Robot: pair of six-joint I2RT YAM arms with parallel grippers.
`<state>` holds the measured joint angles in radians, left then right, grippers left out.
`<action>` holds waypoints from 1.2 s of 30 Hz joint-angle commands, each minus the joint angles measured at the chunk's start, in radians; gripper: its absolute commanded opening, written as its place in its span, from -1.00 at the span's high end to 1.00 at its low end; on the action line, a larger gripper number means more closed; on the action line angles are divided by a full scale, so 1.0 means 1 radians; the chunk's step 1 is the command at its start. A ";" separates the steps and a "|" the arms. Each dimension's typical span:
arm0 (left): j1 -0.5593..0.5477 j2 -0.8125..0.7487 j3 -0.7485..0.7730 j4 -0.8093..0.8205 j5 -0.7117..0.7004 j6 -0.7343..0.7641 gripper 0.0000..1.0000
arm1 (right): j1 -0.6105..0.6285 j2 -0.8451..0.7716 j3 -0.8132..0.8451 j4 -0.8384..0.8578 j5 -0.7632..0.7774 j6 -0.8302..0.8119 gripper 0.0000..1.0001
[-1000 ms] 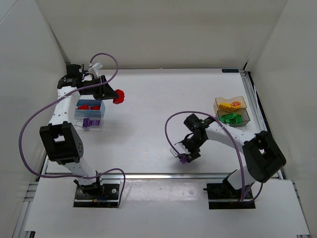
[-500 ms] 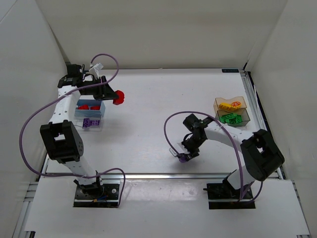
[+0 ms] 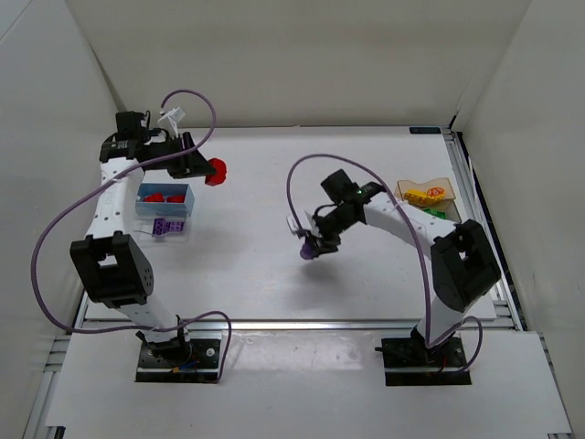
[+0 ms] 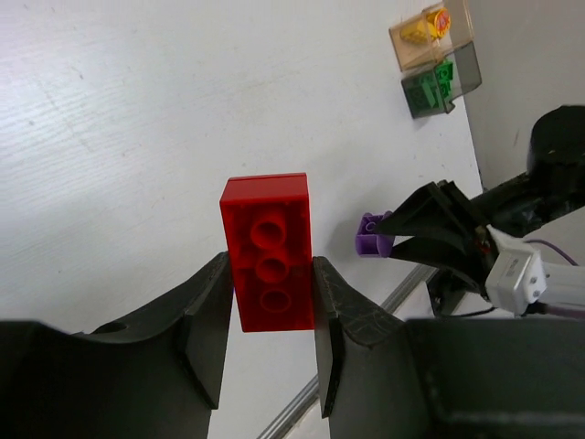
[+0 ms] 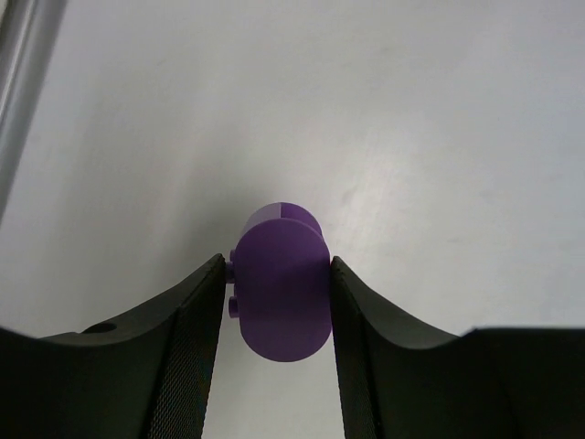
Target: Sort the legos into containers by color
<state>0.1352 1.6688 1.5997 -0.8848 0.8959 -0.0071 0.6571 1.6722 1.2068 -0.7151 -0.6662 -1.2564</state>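
My left gripper [image 3: 207,170] is shut on a red lego [image 3: 214,171], a flat rectangular brick [image 4: 268,251], held above the table right of the blue container [image 3: 165,198], which holds red legos. Below it the clear container [image 3: 166,229] holds purple legos. My right gripper [image 3: 313,245] is shut on a rounded purple lego [image 3: 308,249] above the table's middle; it also shows between the fingers in the right wrist view [image 5: 281,282] and in the left wrist view [image 4: 368,234]. At right, the tan-amber container [image 3: 425,192] holds yellow legos; the dark-clear container [image 3: 437,213] with green legos is partly hidden by my right arm.
White walls enclose the table on three sides. A metal rail [image 3: 302,322] runs along the near edge. Purple cables loop above both arms.
My right gripper has lifted the purple lego from near the front edge and carried it left and farther back, toward the table's middle. My left gripper with the red lego barely moved.
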 commanded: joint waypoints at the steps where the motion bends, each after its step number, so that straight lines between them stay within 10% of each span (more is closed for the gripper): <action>1: 0.000 -0.132 0.060 0.041 -0.023 -0.047 0.57 | -0.016 0.050 0.147 0.097 -0.104 0.275 0.97; 16: 0.115 -0.317 0.013 0.254 -0.216 -0.275 0.62 | 0.093 0.591 0.928 0.697 -0.155 1.364 1.00; 23: 0.197 -0.322 -0.003 0.279 -0.180 -0.346 0.64 | 0.191 0.846 1.253 0.821 -0.056 1.523 1.00; 36: 0.239 -0.346 -0.037 0.273 -0.137 -0.340 0.66 | 0.271 0.972 1.214 1.163 0.115 1.640 1.00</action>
<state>0.3656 1.3727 1.5635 -0.6205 0.7265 -0.3454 0.9146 2.6106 2.3600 0.3283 -0.6323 0.3599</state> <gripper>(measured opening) 0.470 0.503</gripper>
